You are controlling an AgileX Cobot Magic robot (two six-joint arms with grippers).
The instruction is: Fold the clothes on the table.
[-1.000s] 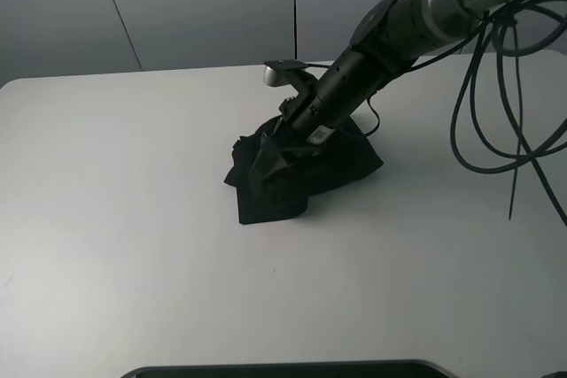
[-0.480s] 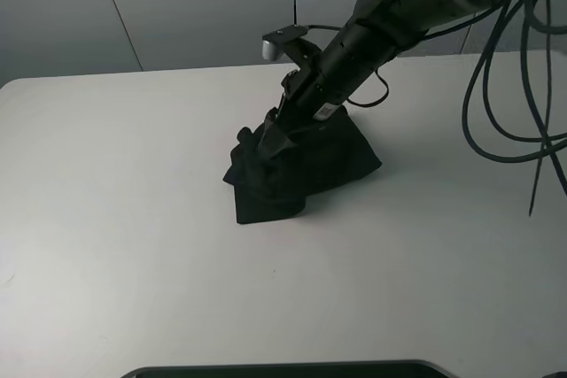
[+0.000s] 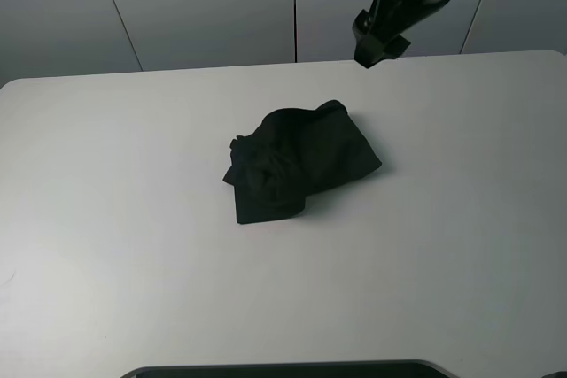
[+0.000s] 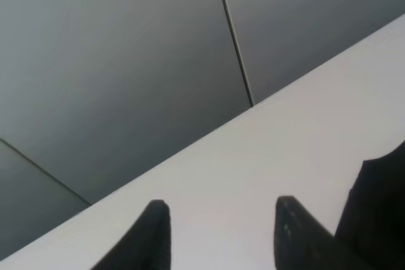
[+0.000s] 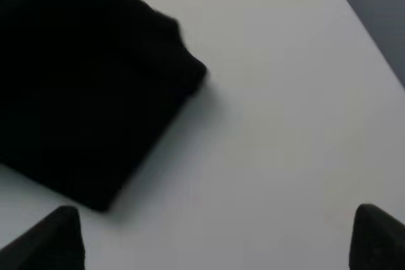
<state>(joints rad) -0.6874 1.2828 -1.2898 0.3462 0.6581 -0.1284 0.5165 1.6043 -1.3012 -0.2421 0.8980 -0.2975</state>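
Note:
The clothes [image 3: 301, 164] are one black garment lying crumpled in a heap near the middle of the white table [image 3: 106, 219]. No print shows on them. My right gripper [image 3: 377, 43] hangs high above the table's far side, behind and to the right of the heap, clear of it. In the right wrist view its fingers [image 5: 58, 239] stand wide apart with nothing between them, so the right gripper [image 5: 218, 245] is open, and the clothes [image 5: 82, 93] lie beyond it. My left gripper [image 4: 221, 235] is open and empty over bare table [image 4: 285, 156]. The left arm is outside the exterior view.
Grey wall panels [image 3: 195, 6] stand behind the table's far edge. A dark strip [image 3: 283, 369] runs along the table's near edge. A dark shape [image 4: 380, 219] that I cannot identify sits at the side of the left wrist view.
The right gripper, down on the clothes a second ago, has opened, let go and risen up and away to the far right. The clothes have settled into a lower heap.

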